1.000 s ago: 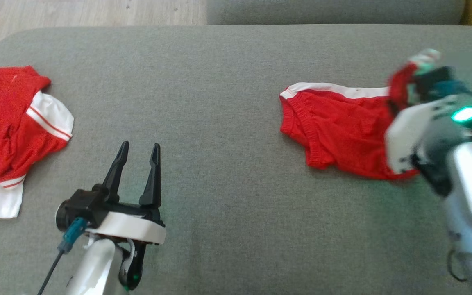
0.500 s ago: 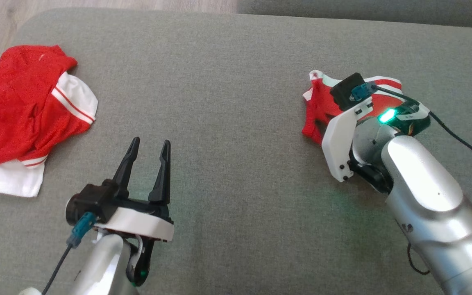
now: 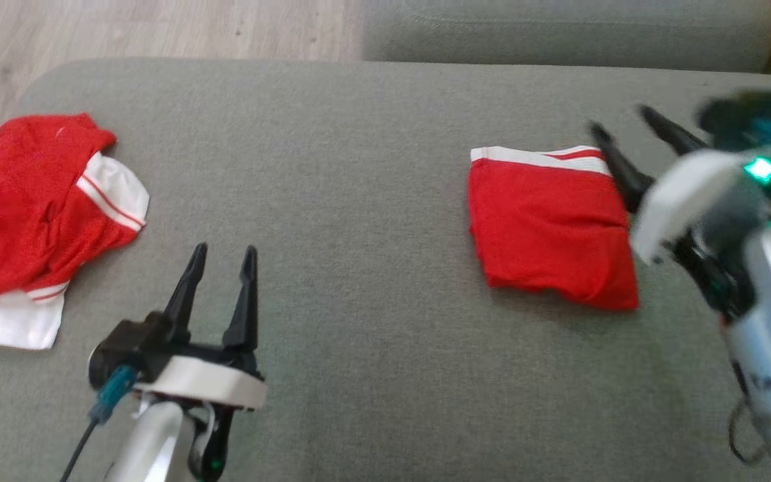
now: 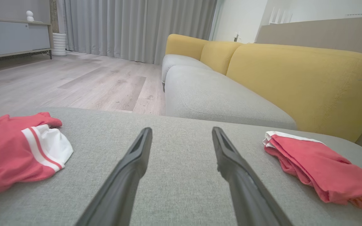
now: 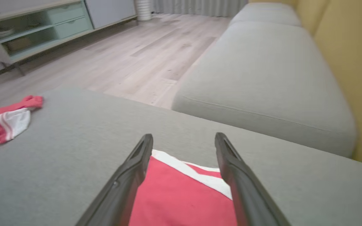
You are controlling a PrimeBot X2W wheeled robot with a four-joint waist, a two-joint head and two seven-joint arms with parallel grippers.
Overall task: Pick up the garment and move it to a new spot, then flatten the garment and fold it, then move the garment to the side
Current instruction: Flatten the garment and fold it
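While the folded red garment [image 3: 553, 227] lies flat on the right side of the grey seat cushion [image 3: 372, 201], I see my right gripper [image 3: 618, 119] just beside its white-banded top corner, fingers spread wide and holding nothing. Blur keeps me from telling whether a fingertip touches the cloth. My left gripper [image 3: 225, 250] hovers over bare cushion, jaws apart and empty. A second red-and-white garment [image 3: 31, 201] lies crumpled at the cushion's far left edge.
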